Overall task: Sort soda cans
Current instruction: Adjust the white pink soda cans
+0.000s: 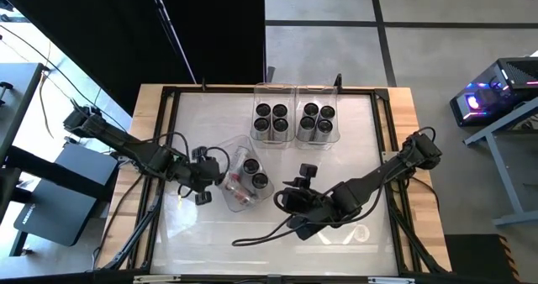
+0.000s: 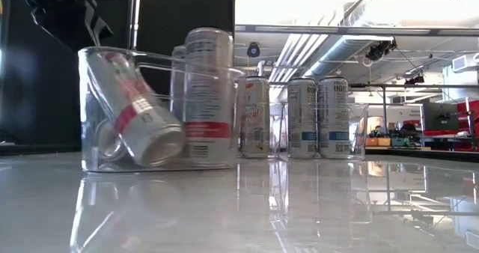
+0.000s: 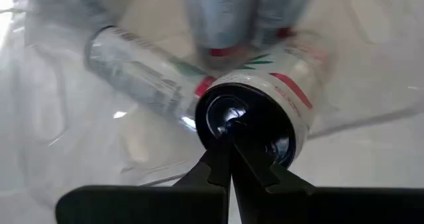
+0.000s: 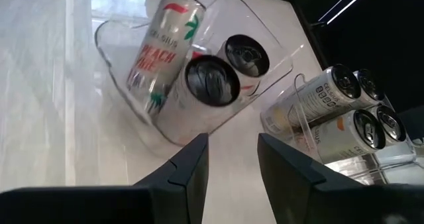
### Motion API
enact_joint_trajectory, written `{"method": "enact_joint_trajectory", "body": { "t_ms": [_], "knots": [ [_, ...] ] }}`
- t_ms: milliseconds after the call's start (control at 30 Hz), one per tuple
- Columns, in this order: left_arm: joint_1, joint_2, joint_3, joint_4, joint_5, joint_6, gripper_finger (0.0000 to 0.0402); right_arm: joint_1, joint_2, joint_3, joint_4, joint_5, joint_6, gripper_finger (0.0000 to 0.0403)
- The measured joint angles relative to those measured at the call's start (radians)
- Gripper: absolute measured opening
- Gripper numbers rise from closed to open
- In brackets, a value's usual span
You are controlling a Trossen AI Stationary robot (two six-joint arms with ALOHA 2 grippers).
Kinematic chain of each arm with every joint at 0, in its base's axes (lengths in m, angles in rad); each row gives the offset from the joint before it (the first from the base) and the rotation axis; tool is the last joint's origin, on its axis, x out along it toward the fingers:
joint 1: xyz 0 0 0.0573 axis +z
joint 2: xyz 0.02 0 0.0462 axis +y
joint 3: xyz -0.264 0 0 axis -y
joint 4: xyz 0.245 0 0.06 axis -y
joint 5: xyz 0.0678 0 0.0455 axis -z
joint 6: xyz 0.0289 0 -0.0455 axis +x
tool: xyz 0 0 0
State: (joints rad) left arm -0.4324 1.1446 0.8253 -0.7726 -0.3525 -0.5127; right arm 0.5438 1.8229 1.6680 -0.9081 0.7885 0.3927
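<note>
A clear bin (image 1: 238, 144) stands askew at the table's middle left. It holds two upright soda cans (image 1: 255, 174), a can lying on its side (image 3: 265, 98) and a tilted can, whose dark end faces my left gripper (image 3: 232, 128). That gripper is shut and stands at the bin's left wall (image 1: 214, 180). In the low view the tilted can (image 2: 138, 126) leans inside the bin. My right gripper (image 4: 232, 148) is open with nothing between its fingers and hovers just right of the bin (image 1: 296, 179). My left gripper's shut fingertips (image 3: 233, 139) stand right at the bin's clear wall, in front of the tilted can's dark end (image 3: 255, 118), slanting down from the table's left. Whether they touch the wall, I cannot tell.
Two more clear bins (image 1: 256, 91) (image 1: 338, 95) stand side by side at the far middle, each with several upright cans (image 1: 271, 118). A black cable (image 1: 261, 234) loops on the table near my right arm. A raised black frame (image 1: 168, 95) borders the white tabletop.
</note>
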Motion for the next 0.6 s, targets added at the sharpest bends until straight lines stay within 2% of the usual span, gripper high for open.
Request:
{"method": "enact_joint_trajectory", "body": {
  "t_ms": [133, 300, 600],
  "knots": [
    [0.000, 0.004, 0.000, 0.097, 0.066, 0.049, 0.0000, 0.000, 0.000, 0.000, 0.000, 0.000, 0.000, 0.0126],
    [0.000, 0.003, 0.000, 0.177, 0.066, 0.093, 0.0000, 0.000, 0.000, 0.000, 0.000, 0.000, 0.000, 0.0126],
    [0.000, 0.003, 0.000, 0.213, 0.060, 0.109, 0.0000, -0.026, 0.004, -0.001, 0.084, -0.046, -0.045, 0.0126]
  ]
}}
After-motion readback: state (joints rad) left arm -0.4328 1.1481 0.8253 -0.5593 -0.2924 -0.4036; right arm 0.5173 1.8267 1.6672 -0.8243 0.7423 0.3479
